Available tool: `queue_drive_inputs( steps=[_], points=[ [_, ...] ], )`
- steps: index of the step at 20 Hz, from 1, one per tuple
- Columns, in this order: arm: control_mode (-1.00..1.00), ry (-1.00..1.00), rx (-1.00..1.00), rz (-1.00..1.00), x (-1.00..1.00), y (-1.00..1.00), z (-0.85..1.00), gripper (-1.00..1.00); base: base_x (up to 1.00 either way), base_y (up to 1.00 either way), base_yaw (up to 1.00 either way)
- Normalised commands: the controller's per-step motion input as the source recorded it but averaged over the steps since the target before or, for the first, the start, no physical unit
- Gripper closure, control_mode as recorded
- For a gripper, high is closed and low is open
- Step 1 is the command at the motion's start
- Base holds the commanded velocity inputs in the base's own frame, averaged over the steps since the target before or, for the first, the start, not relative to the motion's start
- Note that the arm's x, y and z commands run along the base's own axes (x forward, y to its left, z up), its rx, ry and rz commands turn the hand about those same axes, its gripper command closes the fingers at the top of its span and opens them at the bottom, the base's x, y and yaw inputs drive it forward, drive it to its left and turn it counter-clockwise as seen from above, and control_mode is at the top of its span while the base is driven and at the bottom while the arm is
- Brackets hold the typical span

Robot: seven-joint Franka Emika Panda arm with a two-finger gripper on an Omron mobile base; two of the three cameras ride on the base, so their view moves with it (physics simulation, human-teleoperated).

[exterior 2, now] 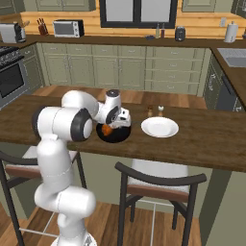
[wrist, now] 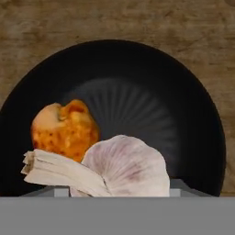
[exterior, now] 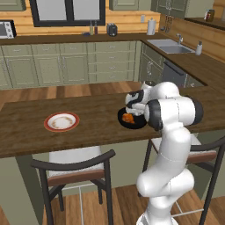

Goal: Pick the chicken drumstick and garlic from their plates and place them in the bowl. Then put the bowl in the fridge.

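Note:
My gripper (exterior: 132,110) hangs just over the black bowl (exterior: 137,125) on the wooden counter, shut on the garlic (wrist: 128,167). In the hand view the whitish bulb with its stalk sits right in front of the camera, above the bowl (wrist: 137,69). The glazed chicken drumstick (wrist: 64,129) lies inside the bowl at its left; it also shows as an orange spot (exterior: 128,117) under the hand. A red-rimmed plate (exterior: 62,121) lies bare to the left of the bowl. A plain white plate (exterior 2: 159,127) lies bare to the right of the bowl (exterior 2: 115,136). The fridge is out of view.
Two small shakers (exterior 2: 154,111) stand on the counter behind the white plate. Dark-framed chairs (exterior: 72,166) (exterior 2: 158,181) are tucked under the counter's near edge. Green cabinets and a sink (exterior: 169,46) line the far walls.

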Motion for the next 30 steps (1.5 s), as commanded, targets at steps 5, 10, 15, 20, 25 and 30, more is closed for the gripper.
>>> queue_drive_inputs(
  steps=[5, 10, 15, 20, 25, 30],
  points=[
    [-1.0, 0.09, -0.02, 0.0, 0.4, 0.23, -0.38, 1.0, 0.0, 0.0, 0.0],
    [-1.0, 0.03, 0.0, 0.0, 0.29, 0.1, -0.39, 1.0, 0.0, 0.0, 0.0],
    [-1.0, 0.0, 0.0, 0.0, -0.17, 0.22, -0.28, -1.0, 0.0, 0.0, 0.0],
    [-1.0, 0.0, 0.0, 0.0, -0.37, 0.11, -0.04, -1.0, 0.0, 0.0, 0.0],
    [-1.0, -0.07, 0.0, 0.0, -0.42, 0.03, 0.0, -1.0, 0.0, 0.0, 0.0],
    [-1.0, -0.23, 0.0, -0.01, -0.73, 0.0, 0.26, -1.0, 0.0, 0.0, 0.0]
  ],
)
